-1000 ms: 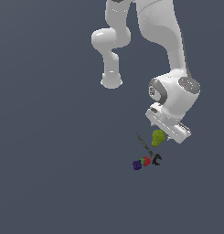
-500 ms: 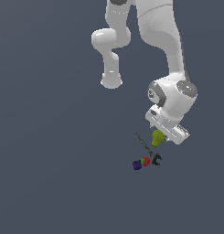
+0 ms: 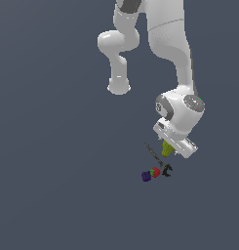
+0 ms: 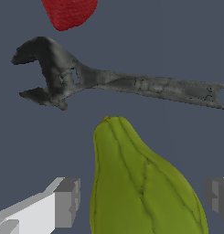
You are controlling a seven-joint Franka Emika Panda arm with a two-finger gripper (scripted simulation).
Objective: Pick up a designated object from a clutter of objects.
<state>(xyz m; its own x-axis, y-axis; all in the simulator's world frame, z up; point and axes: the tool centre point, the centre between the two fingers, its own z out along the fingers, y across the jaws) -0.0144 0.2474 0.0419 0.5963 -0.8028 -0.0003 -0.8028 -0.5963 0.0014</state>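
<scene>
Over the last second very little change is to be noted in the exterior view: the arm is kept in almost the same bent pose, with at most a slight settling downward of the gripper over the designated object, and the clutter of objects on the dark surface is left undisturbed. This is judged to mean that the approach is finished and the closing of the grasp is the step in hand. In the wrist view the yellow-green lump is seen between the two fingers, its narrower end pointing away from the wrist, with a strip of bare surface showing on either side; the gripper is therefore taken to be apart around the lump, not yet clamped on it. Just beyond the lump lies the grey wrench, which in the exterior view is reduced to a thin rod with a dark open-jawed head, and past its head the red ball is cut off by the frame. Toward the exterior view's left of the red ball sits the purple cube, and to its right the black C-shaped head of the wrench; the cube does not appear in the wrist view. The bulb of the lump is cut off, and the exterior view cannot settle whether the lump rests on the surface.
</scene>
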